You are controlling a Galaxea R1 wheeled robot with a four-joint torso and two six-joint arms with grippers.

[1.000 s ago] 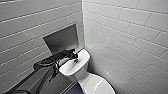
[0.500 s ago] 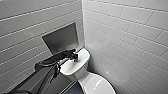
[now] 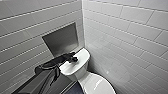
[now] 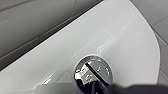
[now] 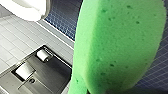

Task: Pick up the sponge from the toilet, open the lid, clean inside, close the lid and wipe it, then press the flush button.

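Sitting beneath left end effector (image 3: pixel 74 59): flush button (image 4: pixel 100 65).

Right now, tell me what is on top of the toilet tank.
The chrome flush button sits in the white tank top, with the left gripper directly over it. A dark part of the gripper crosses the button, hiding some of it.
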